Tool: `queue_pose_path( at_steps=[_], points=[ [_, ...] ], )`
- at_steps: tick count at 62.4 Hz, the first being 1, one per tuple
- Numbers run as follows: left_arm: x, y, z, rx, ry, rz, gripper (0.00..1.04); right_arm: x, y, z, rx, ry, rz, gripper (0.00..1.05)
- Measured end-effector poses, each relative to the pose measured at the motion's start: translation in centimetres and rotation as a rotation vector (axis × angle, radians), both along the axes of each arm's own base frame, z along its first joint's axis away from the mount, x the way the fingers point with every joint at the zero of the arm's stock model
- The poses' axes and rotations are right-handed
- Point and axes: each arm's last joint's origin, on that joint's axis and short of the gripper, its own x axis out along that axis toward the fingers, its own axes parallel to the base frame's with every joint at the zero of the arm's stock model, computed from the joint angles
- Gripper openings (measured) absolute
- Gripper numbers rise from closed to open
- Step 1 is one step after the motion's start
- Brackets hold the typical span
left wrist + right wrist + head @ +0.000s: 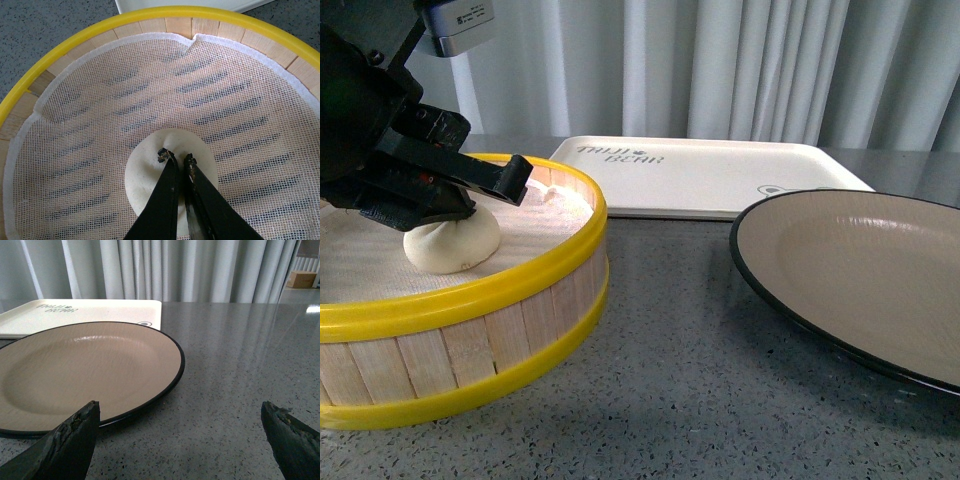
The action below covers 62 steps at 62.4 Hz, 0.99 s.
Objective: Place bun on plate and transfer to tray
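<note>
Front view: the bun [450, 245] lies inside the yellow-rimmed steamer basket [490, 320], which stands to the left of the plate [860, 270] on the speckled grey surface [670, 390]. The left gripper [465, 212] rests on the bun's top. The tray [710, 175] lies just behind the plate, empty.

Left wrist view: the black fingers [167, 172] are drawn almost together and pinch the bun's [145, 175] top, over a white mesh liner [150, 90].

Right wrist view: the right gripper [180, 412] hangs low beside the plate [85, 370], its fingers [75, 435] spread wide and holding nothing. The tray [90, 312] lies beyond the plate.
</note>
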Motion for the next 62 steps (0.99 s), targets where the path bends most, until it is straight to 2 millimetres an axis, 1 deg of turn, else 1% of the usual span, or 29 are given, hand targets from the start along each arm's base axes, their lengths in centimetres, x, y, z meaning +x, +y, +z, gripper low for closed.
queue_pose_path(
  at_steps=[12,17,21,31,38,42,44,49,54,56,58,62],
  points=[
    [-0.1,0.2,0.2,-0.008,0.004,0.002,0.04,0.0,0.0,0.0,0.0,0.0,0.0,0.96],
    [-0.1,0.4,0.8,-0.014,-0.001,0.004,0.04,0.0,0.0,0.0,0.0,0.0,0.0,0.96],
    [0.0,0.6,1.7,-0.023,-0.02,0.007,0.04,0.0,0.0,0.0,0.0,0.0,0.0,0.96],
    [-0.1,0.8,4.9,-0.053,-0.087,0.005,0.04,0.0,0.0,0.0,0.0,0.0,0.0,0.96],
    [-0.2,0.3,6.8,-0.071,-0.133,-0.012,0.04,0.0,0.0,0.0,0.0,0.0,0.0,0.96],
    [-0.2,-1.0,8.3,-0.092,-0.17,-0.05,0.04,0.0,0.0,0.0,0.0,0.0,0.0,0.96],
    [-0.2,-2.2,9.1,-0.102,-0.193,-0.081,0.04,0.0,0.0,0.0,0.0,0.0,0.0,0.96],
    [-0.2,-4.5,10.1,-0.121,-0.222,-0.14,0.04,0.0,0.0,0.0,0.0,0.0,0.0,0.96],
    [-0.1,-6.8,10.5,-0.134,-0.235,-0.196,0.04,0.0,0.0,0.0,0.0,0.0,0.0,0.96],
    [-0.1,-8.2,10.5,-0.135,-0.236,-0.226,0.04,0.0,0.0,0.0,0.0,0.0,0.0,0.96],
    [-0.2,-9.6,10.3,-0.137,-0.234,-0.258,0.04,0.0,0.0,0.0,0.0,0.0,0.0,0.96],
    [-0.3,-11.7,9.8,-0.133,-0.228,-0.302,0.04,0.0,0.0,0.0,0.0,0.0,0.0,0.96]
  ],
)
